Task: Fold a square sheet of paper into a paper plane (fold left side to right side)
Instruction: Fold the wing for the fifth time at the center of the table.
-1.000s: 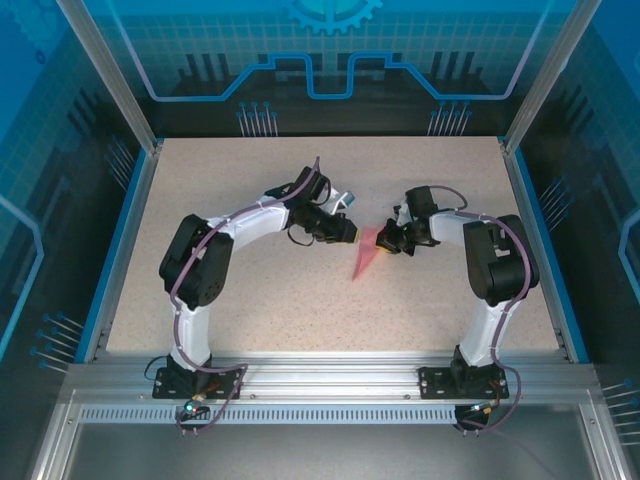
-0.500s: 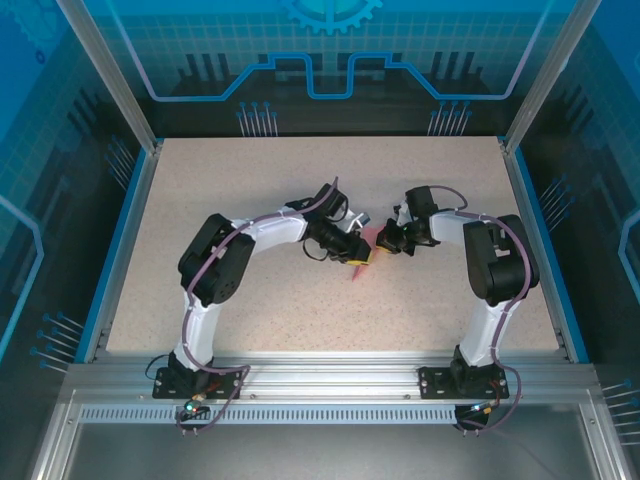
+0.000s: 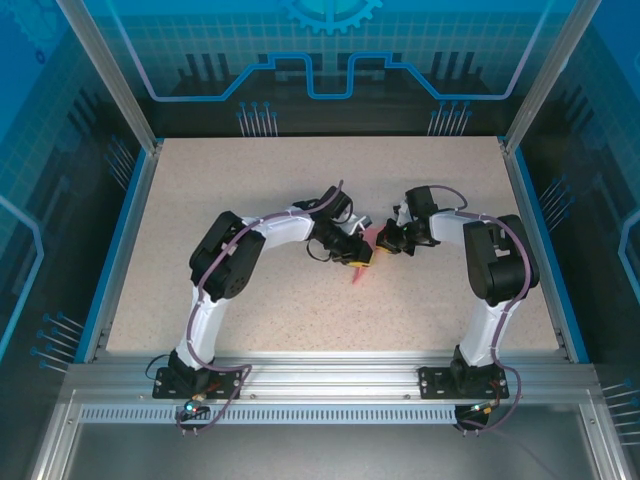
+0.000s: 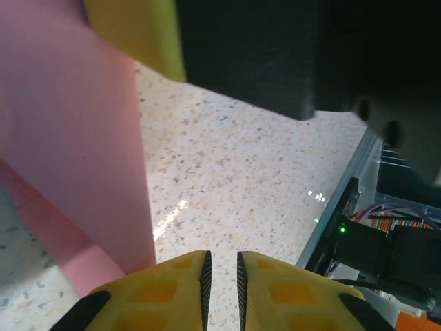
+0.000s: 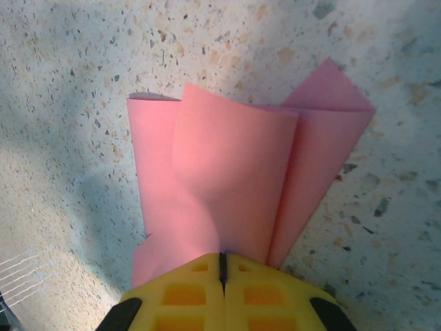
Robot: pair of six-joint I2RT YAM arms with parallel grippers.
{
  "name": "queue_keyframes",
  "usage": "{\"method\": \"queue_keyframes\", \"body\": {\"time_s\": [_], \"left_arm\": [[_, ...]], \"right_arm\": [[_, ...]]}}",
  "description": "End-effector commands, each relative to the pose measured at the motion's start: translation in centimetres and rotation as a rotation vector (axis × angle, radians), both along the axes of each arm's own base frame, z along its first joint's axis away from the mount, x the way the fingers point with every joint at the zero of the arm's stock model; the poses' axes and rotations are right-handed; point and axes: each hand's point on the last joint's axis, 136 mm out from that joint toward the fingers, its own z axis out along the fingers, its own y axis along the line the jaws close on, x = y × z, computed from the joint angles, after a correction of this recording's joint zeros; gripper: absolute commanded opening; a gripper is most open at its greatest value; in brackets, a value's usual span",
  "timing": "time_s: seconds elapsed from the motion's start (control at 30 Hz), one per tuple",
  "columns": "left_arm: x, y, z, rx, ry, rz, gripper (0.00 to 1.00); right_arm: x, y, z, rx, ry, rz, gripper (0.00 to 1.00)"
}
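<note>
**Top external view: left claw has closed in on the half-folded paper the right claw is pinching**

Top external view, starting from the left: the left arm has swung in from farther back on the worktop (image 3: 250, 180) within the last second. Its elbow is now drawn closer, and the left claw (image 3: 362, 258) sits right over the near part of the pink paper (image 3: 358, 275), where a moment ago it hung just at its edge. In the left wrist view the left claw (image 4: 221, 265) has its yellow fingers almost together, with a small open gap between them. No paper shows in that gap. A raised pink flap (image 4: 69, 138) stands just to the left of the fingers, above the speckled surface.

The paper lies at the middle of the worktop between the two claws. It is already a narrow folded wedge, with its point towards the arm bases.

On the right, the right arm has not shifted. The right claw (image 3: 383, 240) is at the far end of the paper. In the right wrist view the right claw (image 5: 222, 265) is pressed tight together on the pink paper (image 5: 227, 172), whose layers bow and fan out from the pinch.

By my judgement, the right side is anchoring the paper while the left has come in to press or crease a fold. The plane looks partly made rather than finished. The bulging layer suggests the crease is not yet flat.
</note>
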Motion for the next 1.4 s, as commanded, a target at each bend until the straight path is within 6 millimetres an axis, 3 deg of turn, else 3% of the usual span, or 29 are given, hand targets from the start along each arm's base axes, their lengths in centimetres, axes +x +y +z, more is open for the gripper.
{"method": "queue_keyframes", "body": {"time_s": [0.0,0.63,1.03,1.2,1.37], "left_arm": [[-0.1,0.2,-0.9,0.042,-0.001,-0.015,0.21],[-0.3,1.1,-3.1,0.109,0.01,-0.005,0.2],[-0.5,2.1,-5.1,0.172,0.018,0.005,0.09],[-0.6,2.8,-5.8,0.178,0.025,0.02,0.04],[-0.7,3.1,-5.9,0.152,0.028,0.025,0.0]], "right_arm": [[-2.8,-1.1,-2.9,-0.095,0.125,0.007,0.0],[-2.8,-1.3,-2.7,-0.106,0.122,0.009,0.0],[-2.6,-1.2,-2.2,-0.103,0.099,0.018,0.0],[-1.7,-1.0,-0.3,-0.087,0.031,0.025,0.0],[-0.4,-0.6,4.0,-0.017,-0.108,0.028,0.0]]}}
